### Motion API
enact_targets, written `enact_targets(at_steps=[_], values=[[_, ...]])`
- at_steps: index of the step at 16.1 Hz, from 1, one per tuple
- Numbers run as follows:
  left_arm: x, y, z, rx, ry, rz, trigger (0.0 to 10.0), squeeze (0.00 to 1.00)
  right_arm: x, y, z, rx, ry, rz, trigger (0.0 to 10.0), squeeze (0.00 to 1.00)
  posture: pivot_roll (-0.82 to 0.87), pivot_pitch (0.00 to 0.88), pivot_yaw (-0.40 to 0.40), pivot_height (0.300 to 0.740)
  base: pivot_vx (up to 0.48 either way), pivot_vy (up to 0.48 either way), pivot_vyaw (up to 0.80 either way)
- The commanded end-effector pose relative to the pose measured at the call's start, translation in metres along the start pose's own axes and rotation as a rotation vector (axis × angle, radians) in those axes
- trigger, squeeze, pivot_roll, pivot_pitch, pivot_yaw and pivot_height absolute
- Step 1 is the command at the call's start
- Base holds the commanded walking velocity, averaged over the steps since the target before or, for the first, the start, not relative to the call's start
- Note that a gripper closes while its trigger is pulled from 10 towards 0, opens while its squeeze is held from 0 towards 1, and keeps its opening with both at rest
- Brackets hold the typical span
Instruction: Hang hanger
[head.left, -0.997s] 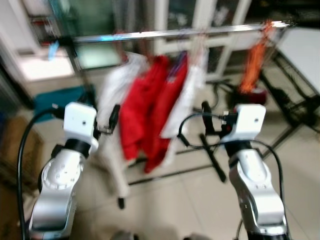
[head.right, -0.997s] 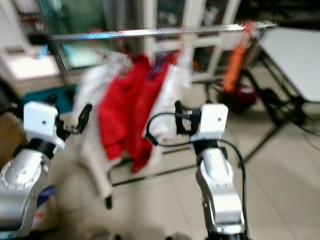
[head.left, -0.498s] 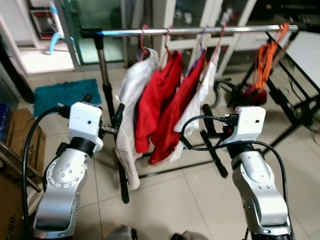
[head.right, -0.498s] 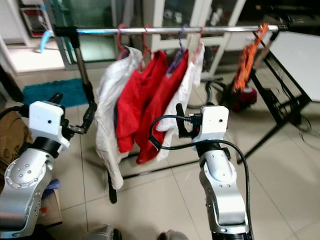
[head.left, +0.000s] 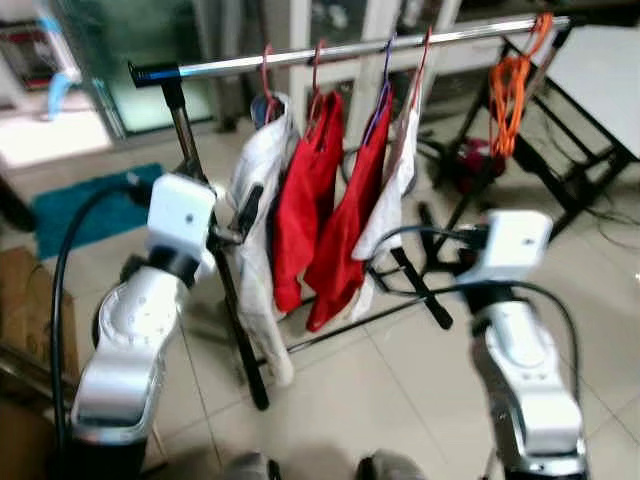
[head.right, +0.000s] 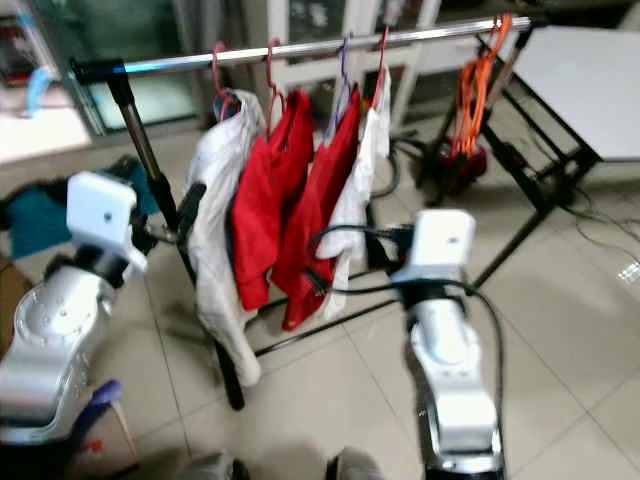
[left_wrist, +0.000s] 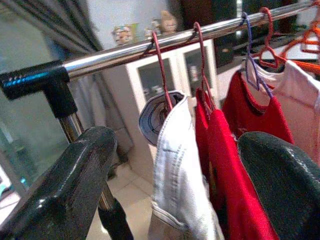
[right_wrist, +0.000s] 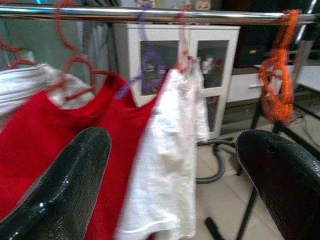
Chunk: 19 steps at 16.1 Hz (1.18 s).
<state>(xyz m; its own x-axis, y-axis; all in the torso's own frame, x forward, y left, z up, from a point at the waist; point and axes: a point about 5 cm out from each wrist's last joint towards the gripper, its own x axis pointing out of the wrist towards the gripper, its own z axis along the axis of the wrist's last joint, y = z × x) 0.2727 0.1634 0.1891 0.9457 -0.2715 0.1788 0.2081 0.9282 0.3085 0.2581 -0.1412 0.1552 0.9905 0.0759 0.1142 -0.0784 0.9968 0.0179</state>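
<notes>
A chrome clothes rail on a black-jointed stand crosses in front of me. Red hangers and a purple hanger hang on it. They carry a white jacket, two red shirts and a white top. My left gripper is raised beside the jacket, open, with nothing between its fingers. My right gripper is held up before the white top, open and empty too.
Orange cord dangles from the rail's right end. Behind it are a red vacuum and a white table on black legs. A teal mat and a cardboard box lie on the left. White glass-door cabinets stand behind the rack.
The whole view has shifted and tilted, so the rack now sits further left and looks about the same size. Both arms stay raised with their grippers open and empty.
</notes>
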Motion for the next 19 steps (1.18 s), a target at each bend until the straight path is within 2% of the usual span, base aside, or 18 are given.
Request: enact_targets(at_steps=[1, 2, 4, 6, 9, 10, 12, 14, 19], values=[[0.004, -0.005, 0.001, 0.043, 0.003, -0.035, 10.0, 0.0, 0.0, -0.003, 0.006, -0.011, -0.029, -0.004, 10.0, 0.0, 0.03, 0.049, -0.006, 0.74, 0.0, -0.48, 0.0], [0.008, -0.005, 0.002, 0.048, 0.002, -0.015, 10.0, 0.0, 0.001, -0.003, 0.007, -0.009, -0.033, -0.007, 10.0, 0.0, 0.03, 0.046, -0.003, 0.74, 0.0, -0.48, 0.0], [0.011, -0.004, 0.002, 0.006, 0.004, 0.018, 10.0, 0.0, 0.002, -0.004, 0.007, -0.008, -0.038, -0.018, 10.0, 0.0, 0.04, 0.043, -0.005, 0.74, 0.0, -0.48, 0.0], [0.009, -0.003, 0.0, -0.062, 0.025, 0.032, 10.0, 0.0, 0.003, -0.004, 0.008, -0.009, -0.039, -0.015, 10.0, 0.0, 0.04, 0.046, -0.01, 0.74, 0.0, 0.0, 0.0], [0.008, -0.001, -0.003, -0.058, 0.041, 0.047, 10.0, 0.0, 0.005, -0.004, 0.006, -0.023, -0.022, 0.002, 10.0, 0.0, 0.05, 0.048, -0.015, 0.74, 0.0, 0.0, 0.0], [0.008, -0.001, 0.001, -0.057, 0.011, 0.049, 10.0, 0.0, 0.006, -0.004, 0.006, -0.028, -0.013, 0.017, 10.0, 0.0, 0.05, 0.05, -0.016, 0.74, 0.0, 0.0, 0.0], [0.008, 0.001, 0.0, -0.081, 0.029, 0.064, 10.0, 0.0, 0.006, 0.003, 0.003, -0.033, 0.009, 0.098, 10.0, 0.0, 0.05, 0.052, -0.015, 0.74, 0.0, 0.0, 0.0], [0.008, 0.0, -0.002, -0.05, 0.036, 0.044, 10.0, 0.0, 0.001, 0.013, 0.0, -0.023, 0.039, 0.19, 10.0, 0.0, 0.04, 0.049, -0.012, 0.74, 0.0, 0.0, 0.0], [0.011, -0.001, 0.0, -0.064, 0.027, 0.03, 10.0, 0.0, 0.001, 0.015, 0.005, -0.016, 0.015, 0.202, 10.0, 0.0, 0.04, 0.049, -0.004, 0.74, 0.055, 0.0, 0.0]])
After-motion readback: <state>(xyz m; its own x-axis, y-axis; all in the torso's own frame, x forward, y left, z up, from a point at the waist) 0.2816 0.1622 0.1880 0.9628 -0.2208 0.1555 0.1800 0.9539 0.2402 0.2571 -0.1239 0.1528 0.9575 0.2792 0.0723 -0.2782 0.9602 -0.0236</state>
